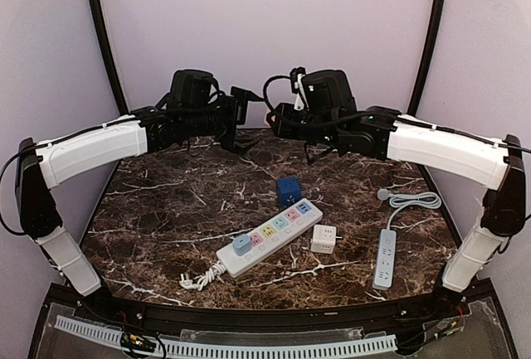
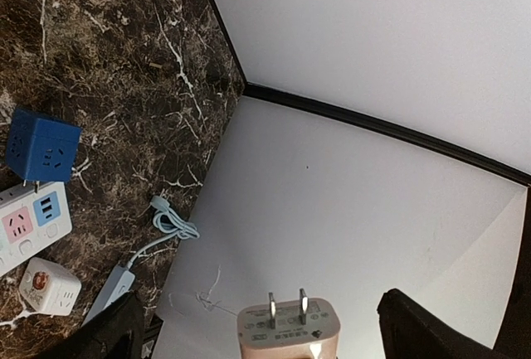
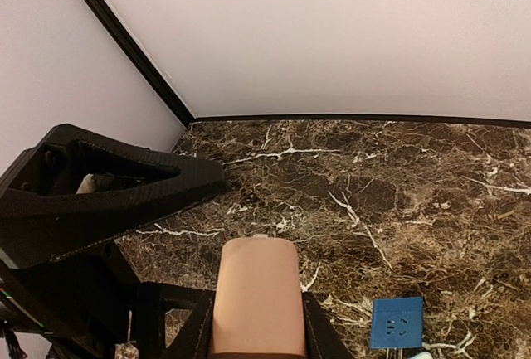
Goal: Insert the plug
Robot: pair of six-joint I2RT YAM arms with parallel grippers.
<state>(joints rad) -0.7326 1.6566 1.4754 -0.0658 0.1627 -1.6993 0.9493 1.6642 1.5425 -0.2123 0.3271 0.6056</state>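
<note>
Step, likely: plug [image 3: 256,293] aloft, not inserted | right gripper [image 3: 254,334] clamped on it, 12 o'clock | left gripper [image 2: 261,313] spread wide, empty | next — lower prongs squarely into power strip [image 1: 270,235], 6 o'clock

The power strip [image 1: 270,239], blue cube socket [image 1: 289,190] and white adapter [image 1: 323,239] are crowding the counter's [image 1: 158,210] middle; a slim strip [image 1: 385,258] and its cable [image 1: 412,201] are filling the right side. The far left is lying bare. Above the back, the right gripper [image 3: 257,305], clamping the plug [image 3: 255,268], is hanging just beside the spread left gripper [image 2: 264,297].
</note>
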